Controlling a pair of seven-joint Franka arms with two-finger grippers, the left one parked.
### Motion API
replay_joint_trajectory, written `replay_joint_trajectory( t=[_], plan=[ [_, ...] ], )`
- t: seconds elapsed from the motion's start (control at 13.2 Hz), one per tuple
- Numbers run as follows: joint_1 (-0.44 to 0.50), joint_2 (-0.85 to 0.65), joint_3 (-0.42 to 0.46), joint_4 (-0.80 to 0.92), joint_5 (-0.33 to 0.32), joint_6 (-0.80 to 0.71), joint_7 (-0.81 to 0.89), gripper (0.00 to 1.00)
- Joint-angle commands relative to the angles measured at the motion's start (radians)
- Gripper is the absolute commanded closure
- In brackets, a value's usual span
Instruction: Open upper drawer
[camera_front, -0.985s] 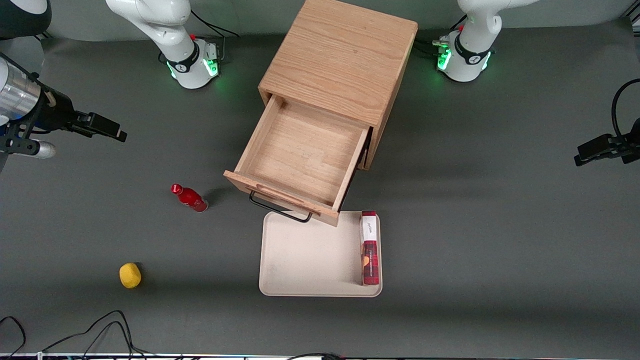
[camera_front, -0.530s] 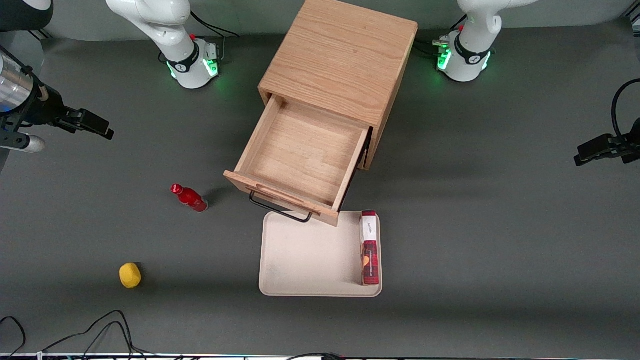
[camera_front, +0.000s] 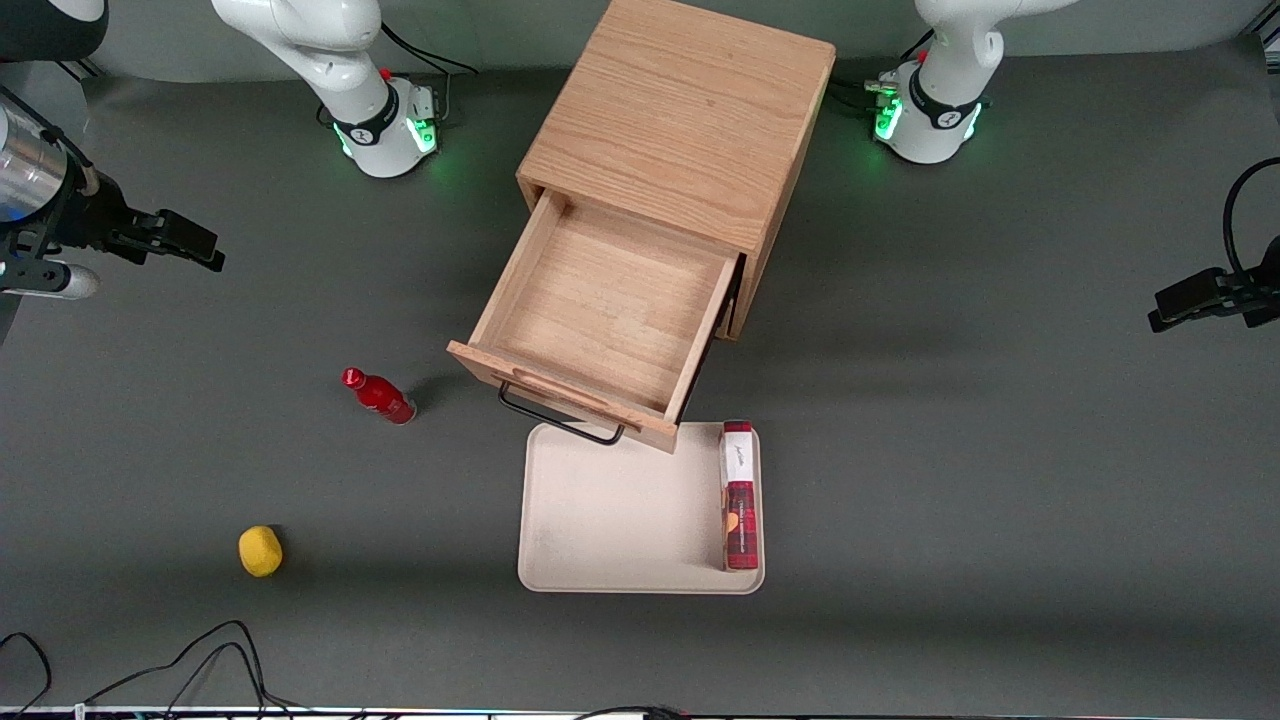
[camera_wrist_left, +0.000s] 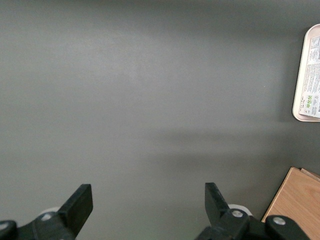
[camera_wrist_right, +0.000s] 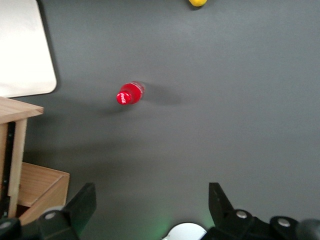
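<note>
Upper drawer (camera_front: 610, 315) fully out; claw (camera_front: 190, 240) released, empty, well apart toward working arm's end. Best just park.

Right arm raised, clear of the work.
My gripper (camera_front: 205, 255) hangs at the working arm's end, fingers (camera_wrist_right: 85, 202) spread wide, holding nothing.

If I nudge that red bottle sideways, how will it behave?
The red bottle stands upright, narrow-based, so it would probably tip. Being round, it would likely roll afterward. The hand is open, up near the working arm's end, away from the open upper drawer.
</note>
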Motion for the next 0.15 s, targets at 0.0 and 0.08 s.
replay_joint_trajectory(
  t=[0.0, 0.08],
  plan=[
    [-0.013, -0.016, 0.009, -0.002, -0.021, -0.02, -0.046, 0.0],
    [-0.013, -0.017, 0.009, -0.003, -0.021, -0.02, -0.046, 0.0]
  ],
)
